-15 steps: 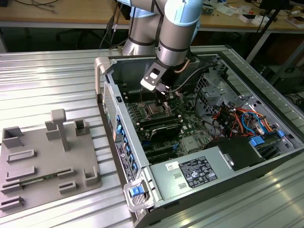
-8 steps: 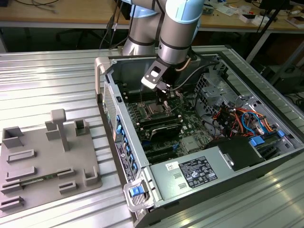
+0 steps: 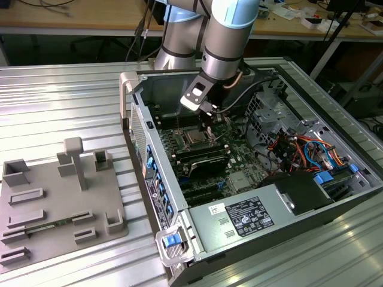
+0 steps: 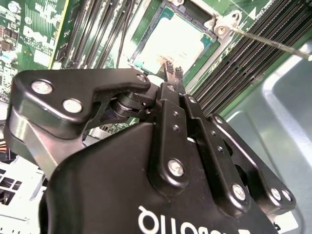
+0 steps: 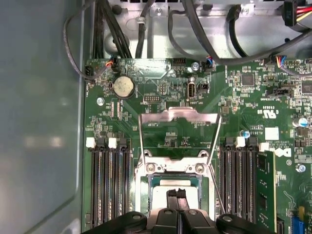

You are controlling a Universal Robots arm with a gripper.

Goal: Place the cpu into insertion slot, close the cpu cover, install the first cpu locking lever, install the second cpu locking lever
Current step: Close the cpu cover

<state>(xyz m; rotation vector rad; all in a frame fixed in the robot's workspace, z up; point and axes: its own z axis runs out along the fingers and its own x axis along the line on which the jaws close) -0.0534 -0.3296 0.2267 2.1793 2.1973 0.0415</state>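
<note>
The cpu [image 4: 173, 41] seated, cpu cover [image 5: 178, 114] open beside it.
Gripper [image 4: 174, 69] just above, jaws together; cover step in hand, I'd judge, wanting a gentle push.

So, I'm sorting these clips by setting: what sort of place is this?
Probably a robotics lab or workshop: an opened computer case lies on a ribbed metal table, the arm's gripper hangs over its motherboard, and a cluttered workbench stands behind.

Glossy black gripper [image 4: 174, 69], smooth silver metal cpu [image 4: 173, 41], ribbed bare metal table [image 3: 60, 101], matt grey plastic fixture [image 3: 60, 191]
</note>
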